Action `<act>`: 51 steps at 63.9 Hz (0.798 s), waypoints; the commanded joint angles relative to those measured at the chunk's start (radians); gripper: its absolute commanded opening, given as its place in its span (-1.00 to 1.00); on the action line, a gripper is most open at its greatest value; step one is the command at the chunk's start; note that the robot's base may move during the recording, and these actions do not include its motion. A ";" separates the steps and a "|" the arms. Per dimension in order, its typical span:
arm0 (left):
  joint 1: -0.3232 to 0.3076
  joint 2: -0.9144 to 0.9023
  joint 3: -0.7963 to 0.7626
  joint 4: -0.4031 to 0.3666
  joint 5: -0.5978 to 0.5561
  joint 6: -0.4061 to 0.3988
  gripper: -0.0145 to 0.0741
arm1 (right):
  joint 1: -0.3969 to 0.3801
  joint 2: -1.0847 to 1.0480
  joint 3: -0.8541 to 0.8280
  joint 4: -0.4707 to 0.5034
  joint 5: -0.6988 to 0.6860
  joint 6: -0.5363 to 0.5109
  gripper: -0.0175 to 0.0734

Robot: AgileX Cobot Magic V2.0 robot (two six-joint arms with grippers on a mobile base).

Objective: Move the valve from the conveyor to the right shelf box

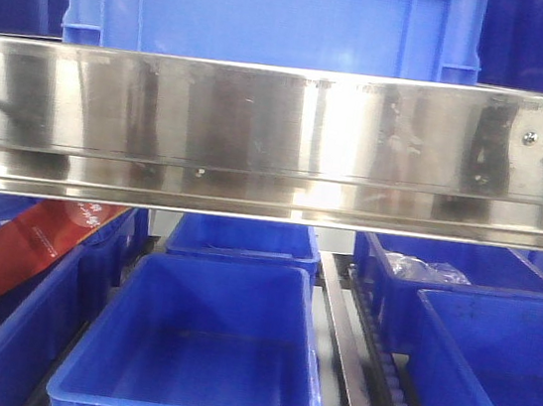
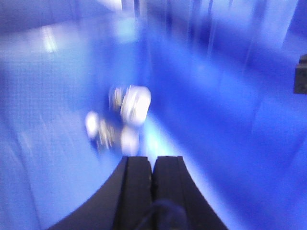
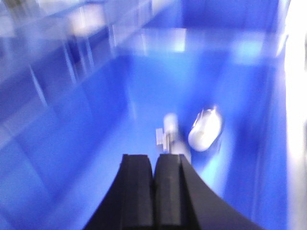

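judging the blurred valve (image 3: 204,128) heavy, stiff, slick metal, i'd grip its neck; right gripper (image 3: 154,165) and left gripper (image 2: 152,165) closed, empty.

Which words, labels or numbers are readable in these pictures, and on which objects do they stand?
None can be read.
Red package, front view, lower left: small pale print, too blurred to read.
Steel shelf rail: only reflections and a screw, no text.
Blue bins: no label visible.
Both wrist views: motion-blurred, no text visible.

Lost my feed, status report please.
Left gripper shut, empty. Right gripper shut, empty. Valve lying in blue box. Nothing blocking.
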 commanded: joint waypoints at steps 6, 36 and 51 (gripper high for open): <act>0.001 -0.094 0.152 -0.067 -0.169 -0.032 -0.92 | -0.004 -0.097 0.109 -0.056 -0.077 -0.019 -0.98; 0.001 -0.550 0.863 -0.068 -0.622 -0.032 -0.92 | -0.010 -0.572 0.920 -0.133 -0.712 -0.019 -0.98; 0.001 -0.858 1.198 -0.068 -0.678 -0.032 -0.92 | -0.010 -0.837 1.224 -0.133 -0.729 -0.019 -0.98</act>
